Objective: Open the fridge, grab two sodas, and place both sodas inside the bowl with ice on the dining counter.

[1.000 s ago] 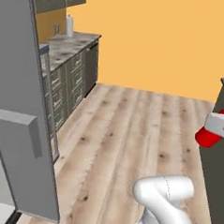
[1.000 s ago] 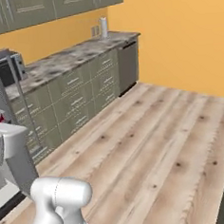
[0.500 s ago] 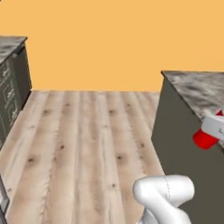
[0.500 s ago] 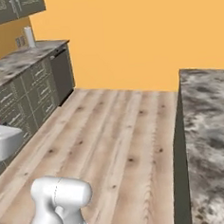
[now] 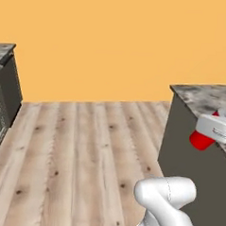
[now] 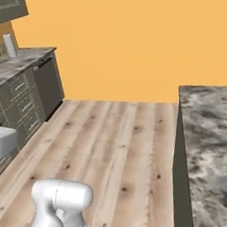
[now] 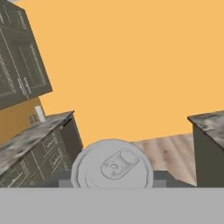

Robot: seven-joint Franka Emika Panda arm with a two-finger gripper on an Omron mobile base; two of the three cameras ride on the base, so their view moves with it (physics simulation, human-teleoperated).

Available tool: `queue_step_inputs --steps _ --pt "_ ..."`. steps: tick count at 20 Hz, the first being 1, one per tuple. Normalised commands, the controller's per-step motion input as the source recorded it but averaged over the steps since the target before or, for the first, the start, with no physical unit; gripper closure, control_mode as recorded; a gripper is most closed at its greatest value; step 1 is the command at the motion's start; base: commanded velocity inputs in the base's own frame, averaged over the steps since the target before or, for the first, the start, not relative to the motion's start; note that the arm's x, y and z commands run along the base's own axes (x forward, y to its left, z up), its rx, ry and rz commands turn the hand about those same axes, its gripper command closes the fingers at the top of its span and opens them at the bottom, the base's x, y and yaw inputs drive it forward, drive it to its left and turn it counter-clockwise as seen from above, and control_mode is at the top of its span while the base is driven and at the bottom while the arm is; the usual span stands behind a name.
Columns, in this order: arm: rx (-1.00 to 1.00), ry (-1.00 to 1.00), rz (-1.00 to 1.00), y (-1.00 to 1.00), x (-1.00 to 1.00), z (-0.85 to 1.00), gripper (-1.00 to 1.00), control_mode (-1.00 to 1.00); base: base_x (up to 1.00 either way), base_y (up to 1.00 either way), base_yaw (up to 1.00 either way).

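Note:
My gripper (image 5: 204, 136) is shut on the red soda (image 5: 200, 139) and holds it at the right edge of the left base view, in front of the dining counter's (image 5: 203, 96) dark end wall. Seen from the hand, the soda's silver lid (image 7: 113, 165) with its pull tab sits between the finger tips. The dining counter's mottled granite slab (image 6: 211, 132) runs along the right of the right base view, and its corner (image 7: 211, 120) also appears from the hand. The fridge, the blue soda and the bowl with ice are out of view.
Grey-green cabinets (image 6: 17, 96) under a stone top line the left wall, with a dishwasher (image 6: 48, 85) and a paper-towel roll (image 6: 8, 45) on top. Wall cabinets (image 7: 19, 61) hang above. An orange wall stands ahead, and the wooden floor (image 5: 84, 151) stretches between the cabinets and the counter.
The whole picture has swung: the base has turned, so the fridge and cabinets slid away left and the dining counter came in at the right. The red soda stays gripped.

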Motion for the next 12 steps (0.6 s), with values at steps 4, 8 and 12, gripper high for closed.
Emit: queue_step_inputs --steps 4,8,12 --pt "0.00 0.00 0.00 0.00 0.00 0.00 1.00 1.00 1.00 0.00 0.00" --pt "0.00 0.00 0.00 0.00 0.00 0.00 1.00 1.00 1.00 0.01 0.00" --pt "0.00 0.00 0.00 0.00 0.00 0.00 1.00 1.00 1.00 0.32 -0.17"
